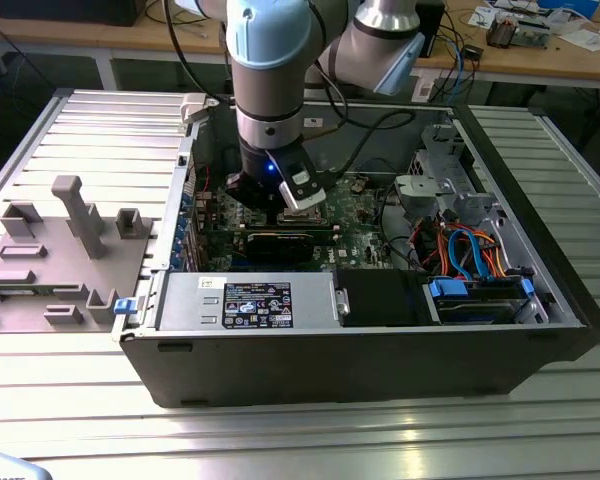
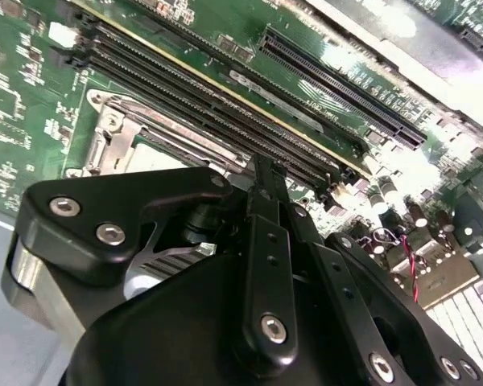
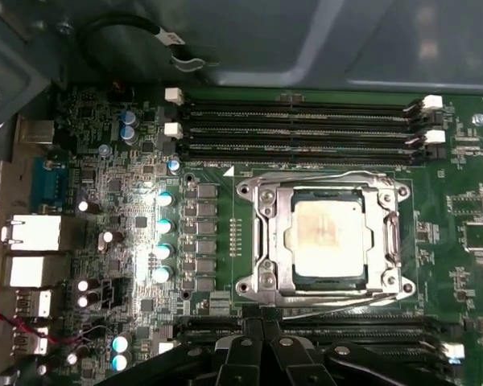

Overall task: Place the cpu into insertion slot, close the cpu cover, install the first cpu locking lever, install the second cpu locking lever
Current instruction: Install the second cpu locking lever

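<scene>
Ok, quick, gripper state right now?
Gripper: fingers together, shut, holding nothing, just beside the cpu cover, which is closed over the cpu.

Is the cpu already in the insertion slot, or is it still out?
In. In the first wrist view the cpu lies flat in the insertion slot, with the cpu cover framing its metal top.
</scene>
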Tool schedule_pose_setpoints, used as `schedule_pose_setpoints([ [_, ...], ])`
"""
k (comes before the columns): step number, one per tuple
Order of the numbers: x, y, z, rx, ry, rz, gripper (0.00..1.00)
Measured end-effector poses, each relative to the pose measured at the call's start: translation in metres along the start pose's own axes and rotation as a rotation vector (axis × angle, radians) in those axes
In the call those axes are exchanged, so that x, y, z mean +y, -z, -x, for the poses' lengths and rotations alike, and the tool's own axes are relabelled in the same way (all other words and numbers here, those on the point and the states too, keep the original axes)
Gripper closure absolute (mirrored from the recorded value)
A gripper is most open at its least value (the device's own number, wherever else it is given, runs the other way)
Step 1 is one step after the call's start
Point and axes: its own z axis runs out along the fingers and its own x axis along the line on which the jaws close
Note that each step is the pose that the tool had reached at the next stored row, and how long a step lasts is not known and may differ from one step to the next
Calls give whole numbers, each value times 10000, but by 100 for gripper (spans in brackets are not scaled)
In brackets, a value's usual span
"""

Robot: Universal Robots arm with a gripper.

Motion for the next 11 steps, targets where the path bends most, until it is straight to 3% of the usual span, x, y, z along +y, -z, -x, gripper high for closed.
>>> schedule_pose_setpoints([
  [3,32,-42,-1,1,33,40,89],
  [7,28,-126,-36,11,98,69,89],
  [11,30,-131,-53,-2,128,97,89],
])
